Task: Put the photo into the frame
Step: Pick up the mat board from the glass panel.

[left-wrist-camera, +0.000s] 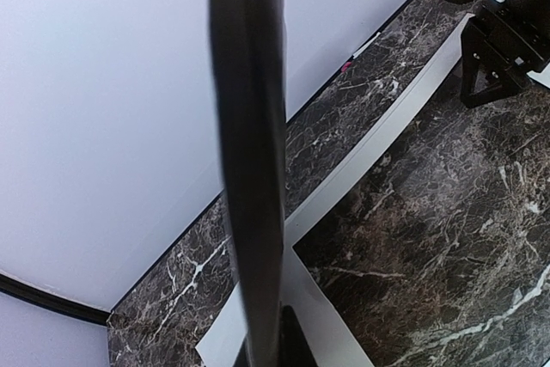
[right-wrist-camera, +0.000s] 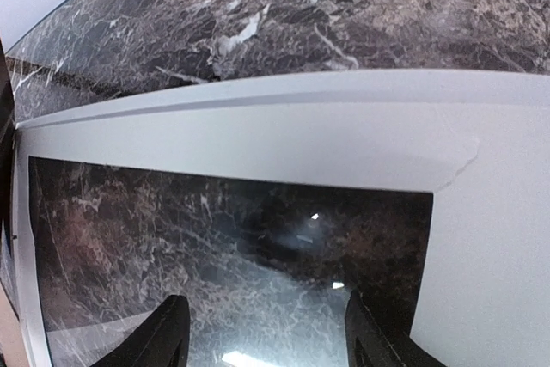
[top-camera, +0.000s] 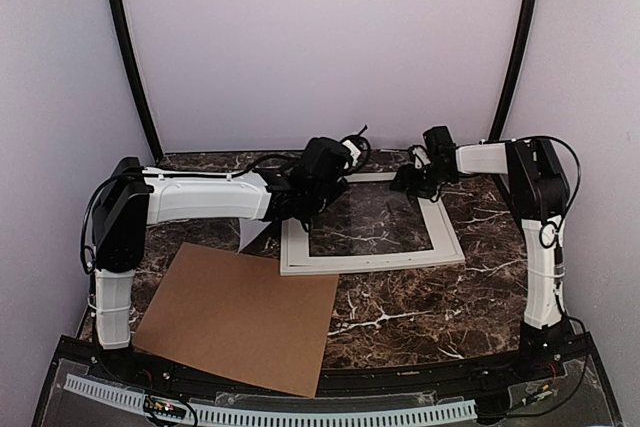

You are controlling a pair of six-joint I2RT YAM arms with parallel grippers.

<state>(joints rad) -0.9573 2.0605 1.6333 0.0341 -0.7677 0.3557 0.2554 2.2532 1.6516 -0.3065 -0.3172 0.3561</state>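
Our left claw [top-camera: 303, 210] grips what looks like the photo [left-wrist-camera: 249, 126] edge-on over the frame [top-camera: 446, 238] on the bench [top-camera: 400, 317], right claw [right-wrist-camera: 266, 333] parted at the far rail; we should lower it flat, corners aligned.

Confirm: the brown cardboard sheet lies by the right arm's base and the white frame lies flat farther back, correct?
Wrong side. The top external view shows the brown cardboard sheet by the left arm's base, not the right. The white frame does lie flat farther back.
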